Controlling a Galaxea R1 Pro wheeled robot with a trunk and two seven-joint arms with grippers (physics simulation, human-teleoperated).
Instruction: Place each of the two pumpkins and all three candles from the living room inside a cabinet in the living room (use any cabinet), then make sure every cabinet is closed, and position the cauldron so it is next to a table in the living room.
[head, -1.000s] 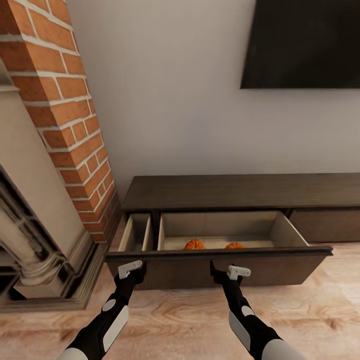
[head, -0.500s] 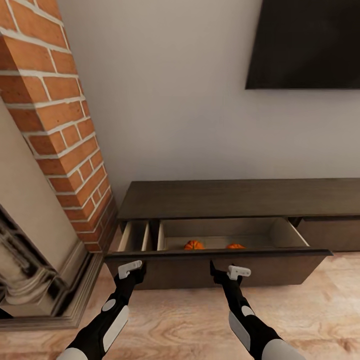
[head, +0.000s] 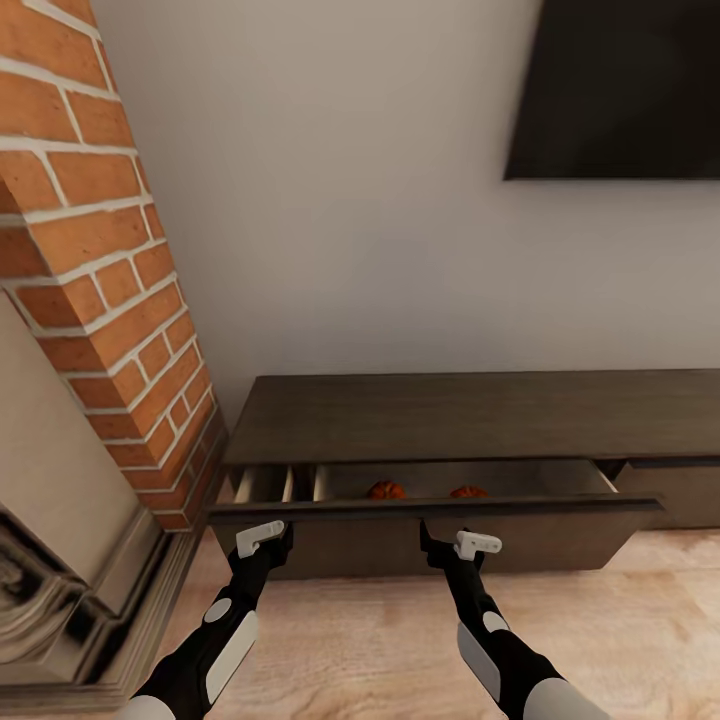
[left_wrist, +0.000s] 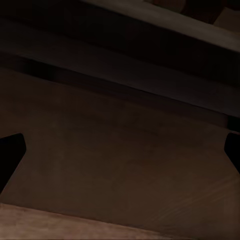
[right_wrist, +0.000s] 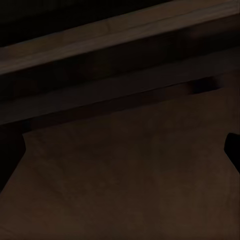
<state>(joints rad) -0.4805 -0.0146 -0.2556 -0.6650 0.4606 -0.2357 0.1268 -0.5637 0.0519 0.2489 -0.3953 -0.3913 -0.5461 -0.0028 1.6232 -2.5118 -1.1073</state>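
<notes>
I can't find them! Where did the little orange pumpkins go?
In the head view, both pumpkins sit side by side inside the cabinet's partly open drawer, just behind its dark front, low in the middle, below the wall TV.

Only a narrow slot above the drawer (head: 430, 495) under the cabinet (head: 480, 415) top; brick column (head: 95, 250) close at left.

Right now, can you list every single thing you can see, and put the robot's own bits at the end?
pumpkins: two, orange, inside the part-open drawer
cabinet: one, dark brown, against the wall
drawer: one, dark front, pale inside, part open
TV: one, black, on the wall above
brick column: one, red, beside the cabinet
floor: one, light wood
left gripper: one, black and white, at drawer front, jaws apart
right gripper: one, black and white, at drawer front, jaws apart
</notes>
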